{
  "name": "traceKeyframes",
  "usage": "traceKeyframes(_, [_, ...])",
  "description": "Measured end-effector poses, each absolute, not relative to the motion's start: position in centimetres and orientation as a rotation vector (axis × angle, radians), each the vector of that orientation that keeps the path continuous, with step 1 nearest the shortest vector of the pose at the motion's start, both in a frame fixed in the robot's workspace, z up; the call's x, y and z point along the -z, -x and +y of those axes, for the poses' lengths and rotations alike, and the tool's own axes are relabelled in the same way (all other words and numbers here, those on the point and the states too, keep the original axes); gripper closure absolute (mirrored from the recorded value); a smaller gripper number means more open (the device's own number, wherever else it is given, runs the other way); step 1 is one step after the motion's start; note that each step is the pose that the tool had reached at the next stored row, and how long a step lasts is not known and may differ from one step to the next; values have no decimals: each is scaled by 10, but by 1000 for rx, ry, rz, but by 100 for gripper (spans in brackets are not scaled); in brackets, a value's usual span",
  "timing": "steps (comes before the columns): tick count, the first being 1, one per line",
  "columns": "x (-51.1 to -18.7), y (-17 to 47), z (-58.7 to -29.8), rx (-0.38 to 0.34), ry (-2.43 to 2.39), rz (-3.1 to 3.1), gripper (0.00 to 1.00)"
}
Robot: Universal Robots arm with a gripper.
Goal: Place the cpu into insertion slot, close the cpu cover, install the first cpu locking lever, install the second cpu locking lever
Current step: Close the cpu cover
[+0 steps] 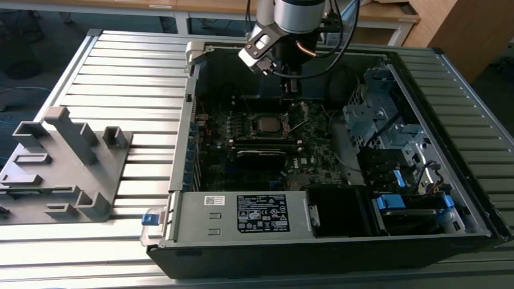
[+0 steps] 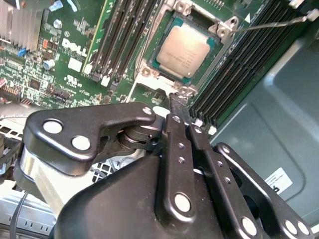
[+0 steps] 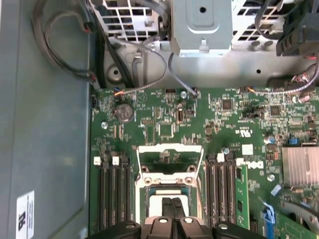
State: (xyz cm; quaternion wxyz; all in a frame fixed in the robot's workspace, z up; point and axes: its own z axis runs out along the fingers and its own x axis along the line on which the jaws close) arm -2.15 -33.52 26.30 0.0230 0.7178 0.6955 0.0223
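The cpu (image 2: 182, 47), a flat square chip with a silver-grey top, lies seated in the insertion slot (image 2: 218, 44) on the green motherboard. The cpu cover (image 3: 169, 155), a thin silvery frame, stands raised and open at the socket's right side in the exterior view. My gripper (image 2: 175, 102) is shut, its fingers pressed together with nothing seen between them. It hovers close above the socket's edge, and the first wrist view puts the gripper (image 3: 173, 205) just short of the open cover. A thin wire locking lever (image 2: 271, 22) sticks out unlatched beside the socket. In the exterior view the socket (image 1: 269, 124) lies below the arm's wrist (image 1: 281, 36).
Long black memory slots (image 2: 239, 64) flank the socket on both sides. A finned heatsink (image 3: 300, 167), loose cables (image 3: 149, 84) and a metal drive cage (image 1: 377, 111) lie inside the case. The case walls (image 1: 180, 150) enclose the board. A grey fixture (image 1: 64, 162) sits at the exterior view's left.
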Motion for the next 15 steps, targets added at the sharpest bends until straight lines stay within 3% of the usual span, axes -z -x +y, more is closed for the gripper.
traceKeyframes(15, [-263, 11, -335, -69, -2223, 2153, 90])
